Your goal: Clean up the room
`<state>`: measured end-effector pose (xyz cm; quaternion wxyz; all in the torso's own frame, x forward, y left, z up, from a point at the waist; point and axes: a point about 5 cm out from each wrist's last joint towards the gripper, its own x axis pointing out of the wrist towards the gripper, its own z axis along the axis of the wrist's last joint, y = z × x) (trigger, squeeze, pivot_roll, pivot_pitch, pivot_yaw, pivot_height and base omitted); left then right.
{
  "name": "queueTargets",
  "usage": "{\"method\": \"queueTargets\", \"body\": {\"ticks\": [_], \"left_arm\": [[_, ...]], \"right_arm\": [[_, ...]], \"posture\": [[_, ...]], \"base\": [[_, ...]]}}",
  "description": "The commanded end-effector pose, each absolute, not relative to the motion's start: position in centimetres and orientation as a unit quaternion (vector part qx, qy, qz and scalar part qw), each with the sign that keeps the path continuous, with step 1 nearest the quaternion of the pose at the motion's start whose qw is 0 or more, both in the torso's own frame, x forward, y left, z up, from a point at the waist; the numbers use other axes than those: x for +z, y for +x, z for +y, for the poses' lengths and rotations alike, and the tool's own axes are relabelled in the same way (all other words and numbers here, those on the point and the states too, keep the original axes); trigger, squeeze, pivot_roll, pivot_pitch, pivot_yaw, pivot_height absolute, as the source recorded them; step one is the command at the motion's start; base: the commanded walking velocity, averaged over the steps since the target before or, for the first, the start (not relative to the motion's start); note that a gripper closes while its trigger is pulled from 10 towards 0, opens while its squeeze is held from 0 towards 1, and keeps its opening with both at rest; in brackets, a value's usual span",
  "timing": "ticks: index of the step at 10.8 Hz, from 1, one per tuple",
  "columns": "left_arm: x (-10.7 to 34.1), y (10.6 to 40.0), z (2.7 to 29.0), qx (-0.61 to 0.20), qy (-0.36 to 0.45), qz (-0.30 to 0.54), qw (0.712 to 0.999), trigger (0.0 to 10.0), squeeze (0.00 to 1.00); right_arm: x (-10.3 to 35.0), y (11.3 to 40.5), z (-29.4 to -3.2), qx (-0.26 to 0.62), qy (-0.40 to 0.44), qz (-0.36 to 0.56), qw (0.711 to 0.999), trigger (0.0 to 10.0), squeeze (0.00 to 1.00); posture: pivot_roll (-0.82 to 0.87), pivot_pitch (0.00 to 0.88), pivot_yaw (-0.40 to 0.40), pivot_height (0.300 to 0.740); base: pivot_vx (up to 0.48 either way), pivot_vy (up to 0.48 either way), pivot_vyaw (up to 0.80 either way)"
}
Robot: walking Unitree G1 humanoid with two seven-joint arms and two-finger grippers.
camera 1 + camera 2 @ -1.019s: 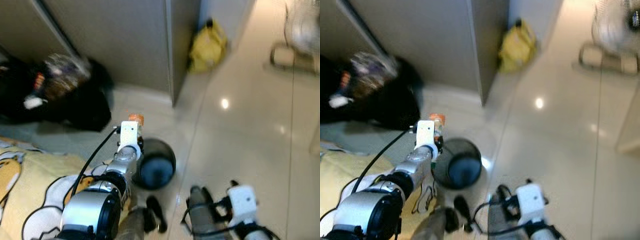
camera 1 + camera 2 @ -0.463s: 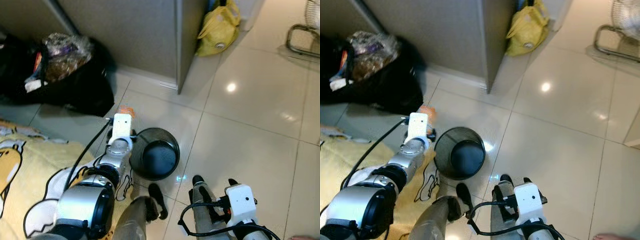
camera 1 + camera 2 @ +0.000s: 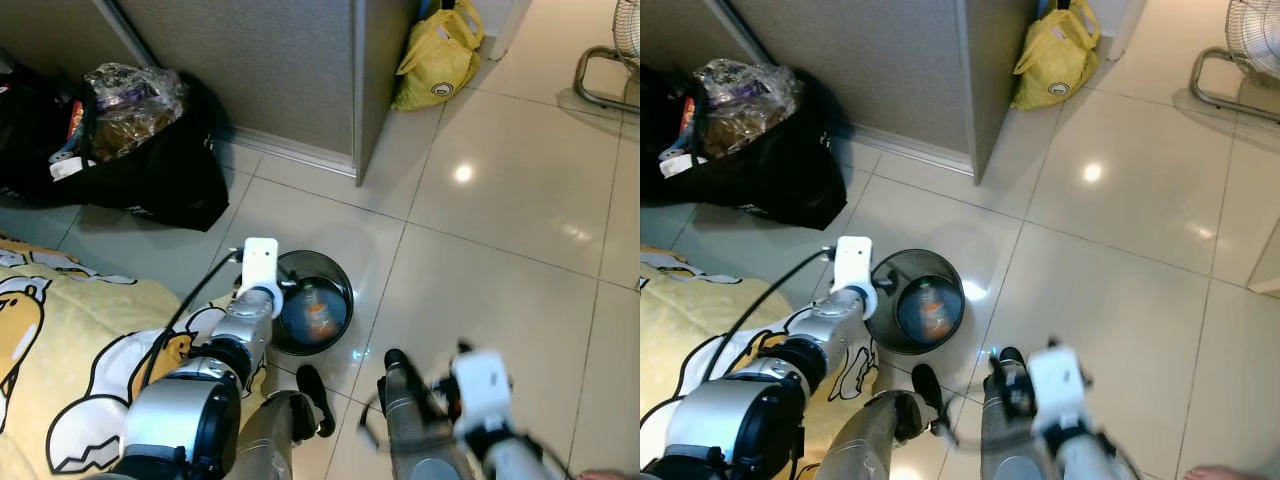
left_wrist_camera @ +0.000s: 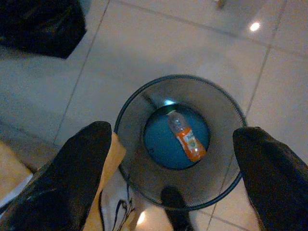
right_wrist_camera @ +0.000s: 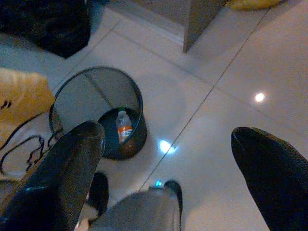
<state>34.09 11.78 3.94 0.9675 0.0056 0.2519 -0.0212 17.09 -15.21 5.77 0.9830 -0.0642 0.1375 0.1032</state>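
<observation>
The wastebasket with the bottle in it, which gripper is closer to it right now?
Left. The left gripper hangs open right above the wastebasket, where the bottle lies. The right gripper is also open but farther back, off to the basket's right side.

Bright head views — lamp glare [image 3: 462, 173] on tiles; wrist views dim (bluish), right hand [image 3: 478, 395] blurred.

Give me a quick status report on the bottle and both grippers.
Left gripper open above the bin. Bottle lying on the bin's bottom. Right gripper open, high over the floor. Nothing in the way.
</observation>
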Motion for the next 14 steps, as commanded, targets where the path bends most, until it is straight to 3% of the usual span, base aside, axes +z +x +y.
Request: {"method": "queueTargets", "body": {"ticks": [1, 4, 6, 8, 10, 12, 14], "left_arm": [[3.7, 33.9, 12.5, -0.027, 0.005, 0.249, 0.968, 10.0, 0.00], [7.8, 35.5, 13.8, -0.086, -0.055, 0.094, 0.990, 10.0, 0.00], [10.5, 34.4, 16.1, -0.069, -0.073, -0.016, 0.995, 10.0, 0.00], [9.0, 33.0, 18.7, -0.009, -0.075, -0.015, 0.997, 10.0, 0.00], [7.2, 32.0, 16.4, 0.000, -0.100, 0.015, 0.995, 10.0, 0.00], [7.5, 32.3, 13.8, -0.013, -0.095, 0.030, 0.995, 10.0, 0.00], [8.3, 32.9, 13.5, -0.028, -0.083, 0.020, 0.996, 10.0, 0.00]], "right_arm": [[5.2, 17.0, -15.5, 0.092, -0.049, 0.149, 0.983, 10.0, 0.00], [6.6, 21.3, -17.1, 0.055, -0.030, 0.097, 0.993, 10.0, 0.00], [9.0, 24.3, -18.2, 0.028, -0.042, 0.033, 0.998, 10.0, 0.00], [11.8, 26.4, -18.7, 0.033, -0.062, -0.030, 0.997, 10.0, 0.00], [12.0, 27.8, -19.0, 0.079, -0.082, -0.019, 0.993, 10.0, 0.00], [11.4, 28.8, -19.1, 0.075, -0.064, -0.007, 0.995, 10.0, 0.00], [10.4, 28.9, -18.4, 0.073, -0.048, 0.007, 0.996, 10.0, 0.00]], "posture": [[-0.50, 0.304, 0.186, 0.740], [-0.40, 0.169, 0.167, 0.740], [-0.34, 0.086, 0.140, 0.740], [-0.32, 0.045, 0.099, 0.740], [-0.32, 0.035, 0.019, 0.740], [-0.30, 0.023, 0.027, 0.740], [-0.29, 0.023, 0.046, 0.740]], "base": [[0.000, 0.000, 0.00], [0.000, 0.000, 0.00], [0.000, 0.000, 0.57], [0.000, 0.000, 0.50], [0.000, 0.000, 0.48], [0.000, 0.000, 0.47], [0.000, 0.000, 0.46]]}}
